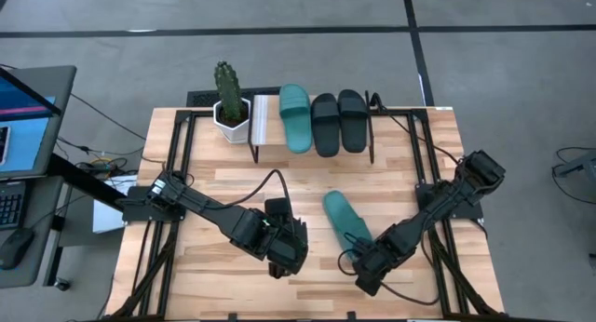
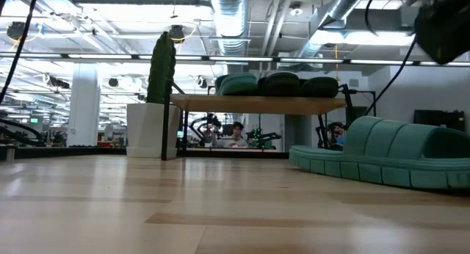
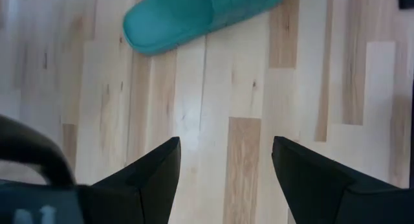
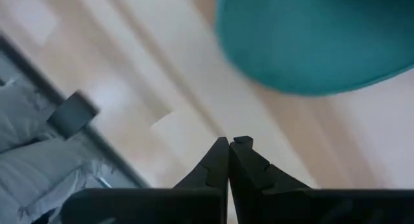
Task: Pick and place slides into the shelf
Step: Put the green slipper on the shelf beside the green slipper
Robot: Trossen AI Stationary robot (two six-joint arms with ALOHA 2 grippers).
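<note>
Three slides are sitting side by side on the shelf (image 1: 264, 119) at the upper middle of the high view: a teal slide (image 1: 295, 116), then two black slides (image 1: 324, 123) and (image 1: 353, 119), their smooth moulded straps rounded and matte. The shelf is showing a pale wood top board on thin black legs. Just left of it, a ribbed green cactus (image 1: 226, 83) is standing in a white faceted pot (image 1: 232, 122).

The fourth slide, teal (image 1: 342, 215), is lying flat on the light plank desk (image 1: 410, 164) at lower centre, its ridged sole edge showing in the low view.

The left gripper (image 3: 224, 169) is hovering over bare planks at lower centre-left, its jaws spread wide and holding nothing. The right gripper (image 4: 230, 160) is sitting just beside the loose slide's near end, its jaws pressed together and empty.
</note>
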